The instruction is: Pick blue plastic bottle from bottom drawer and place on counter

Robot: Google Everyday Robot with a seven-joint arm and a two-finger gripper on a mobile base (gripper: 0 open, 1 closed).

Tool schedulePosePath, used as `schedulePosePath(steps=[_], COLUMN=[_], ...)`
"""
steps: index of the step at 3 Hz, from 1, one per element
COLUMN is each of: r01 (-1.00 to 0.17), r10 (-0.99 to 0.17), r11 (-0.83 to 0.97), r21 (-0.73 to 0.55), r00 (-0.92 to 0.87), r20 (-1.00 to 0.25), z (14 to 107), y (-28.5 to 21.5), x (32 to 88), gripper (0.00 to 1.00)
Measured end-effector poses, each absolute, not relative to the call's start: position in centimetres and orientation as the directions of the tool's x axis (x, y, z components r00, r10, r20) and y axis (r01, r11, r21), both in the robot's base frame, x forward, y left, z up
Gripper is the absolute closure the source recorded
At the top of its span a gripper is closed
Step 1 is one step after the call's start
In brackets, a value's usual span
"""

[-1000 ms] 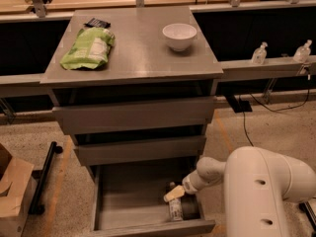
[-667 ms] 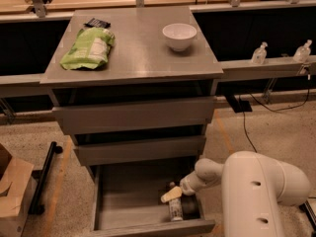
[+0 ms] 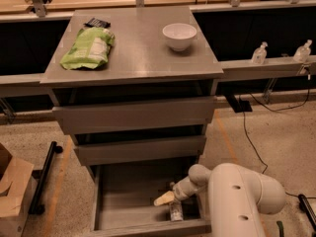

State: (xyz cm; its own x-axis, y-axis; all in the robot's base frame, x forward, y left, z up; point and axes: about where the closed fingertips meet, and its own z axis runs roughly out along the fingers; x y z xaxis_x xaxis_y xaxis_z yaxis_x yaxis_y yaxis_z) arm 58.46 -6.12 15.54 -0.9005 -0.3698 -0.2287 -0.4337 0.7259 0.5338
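The bottom drawer [image 3: 123, 216] of the grey cabinet is pulled open. The blue plastic bottle [image 3: 175, 211] lies inside it near the front right corner, small and clear. My gripper [image 3: 165, 198] reaches down into the drawer from the white arm [image 3: 242, 196] at the lower right. Its pale fingertips hang just above and to the left of the bottle. The grey counter [image 3: 133, 53] on top of the cabinet holds a green bag [image 3: 89, 47] at the left and a white bowl [image 3: 179, 36] at the right.
The two upper drawers [image 3: 133, 115] are slightly out. A small dark packet [image 3: 97, 22] lies at the counter's back left. Two pump-top bottles [image 3: 259, 53] stand on a ledge at the right. A cardboard box [image 3: 12, 191] sits on the floor at the left. A cable runs across the floor at the right.
The arm has shifted a little left and the gripper has edged slightly leftward over the drawer. The bottle has not moved.
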Motion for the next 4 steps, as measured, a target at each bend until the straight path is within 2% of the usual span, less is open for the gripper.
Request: schedulePosePath(steps=[1, 2, 4], r01=[-0.391, -0.391, -0.386], r10=[-0.357, -0.357, -0.357], r11=[0.748, 0.748, 0.773], r21=[0.536, 0.536, 0.504], r00=[-0.918, -0.918, -0.921], r20=[-0.172, -0.172, -0.157], z=[12.1, 12.9, 13.7], y=[-5.5, -5.5, -6.7], x=[58.5, 58.5, 58.4], gripper=[0.17, 0.49, 0.96])
